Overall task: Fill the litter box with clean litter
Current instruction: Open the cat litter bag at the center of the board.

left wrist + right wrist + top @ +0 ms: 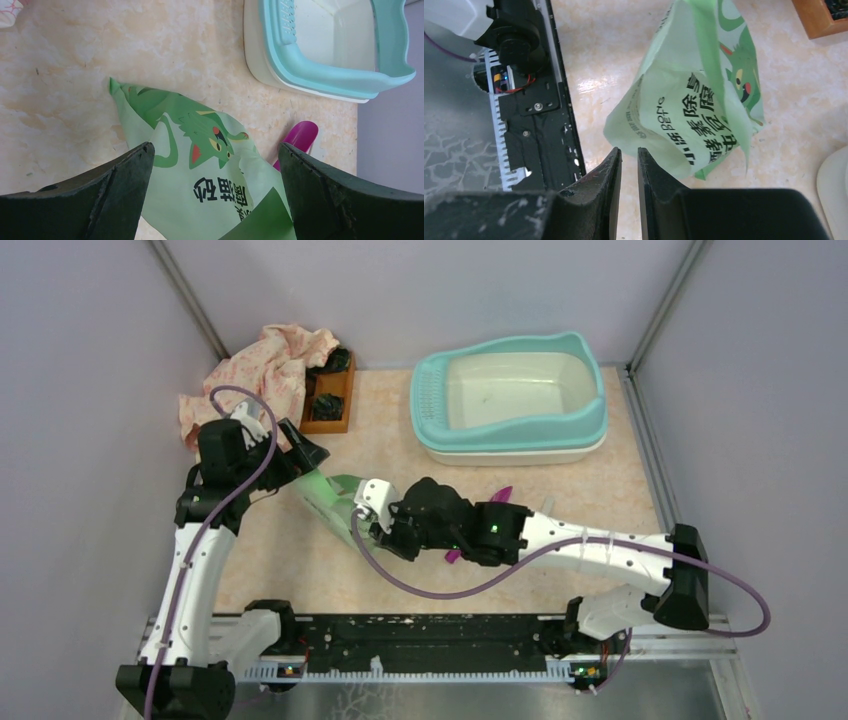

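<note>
The litter box (520, 428) sits at 1 o'clock on the worktop (380, 430). At its 7 o'clock lies the green bag (335, 498). The left tool (215, 148) hangs released over it, and the right tool (629, 150) is clenched beside it, gripping nothing.

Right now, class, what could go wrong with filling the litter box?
The left gripper hangs open over the limp bag; a pinch on loose film may slip.
The litter box stands apart from the bag, so contents could spill in transit.
The purple scoop under the right arm could get knocked.
</note>
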`<act>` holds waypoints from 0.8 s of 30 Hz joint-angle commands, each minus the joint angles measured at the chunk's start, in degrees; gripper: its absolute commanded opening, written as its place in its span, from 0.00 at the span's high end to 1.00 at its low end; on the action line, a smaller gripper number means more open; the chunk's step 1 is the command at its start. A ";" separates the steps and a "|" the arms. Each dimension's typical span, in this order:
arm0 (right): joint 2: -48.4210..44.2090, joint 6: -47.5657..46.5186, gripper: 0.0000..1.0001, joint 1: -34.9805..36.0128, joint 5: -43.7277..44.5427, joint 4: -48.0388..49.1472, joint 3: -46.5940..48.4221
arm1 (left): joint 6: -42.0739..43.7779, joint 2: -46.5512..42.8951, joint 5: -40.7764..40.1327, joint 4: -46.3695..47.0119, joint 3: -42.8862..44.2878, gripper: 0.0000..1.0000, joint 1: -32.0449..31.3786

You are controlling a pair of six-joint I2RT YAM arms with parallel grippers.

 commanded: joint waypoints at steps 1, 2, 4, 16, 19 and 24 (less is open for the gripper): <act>1.02 0.71 0.81 1.54 -0.48 0.80 0.79 | 0.98 -0.03 -0.36 0.14 1.70 0.01 0.24; 1.36 0.73 0.81 1.61 -0.50 0.87 0.87 | 1.02 0.00 -0.32 0.14 1.70 0.01 0.24; 2.13 0.69 0.81 1.93 -0.33 1.00 1.16 | 0.98 -0.08 -0.39 0.14 1.62 0.01 0.24; 7.52 -0.30 0.81 2.14 3.25 2.48 3.74 | 0.86 -0.42 -0.17 0.32 1.35 0.01 0.24; 8.79 -0.48 0.80 2.00 3.90 2.76 4.86 | 0.81 -0.63 -0.12 0.23 1.27 0.01 0.20; 11.18 -0.41 0.77 1.29 5.53 1.85 7.44 | 0.89 -0.74 -0.20 0.14 1.22 0.01 0.24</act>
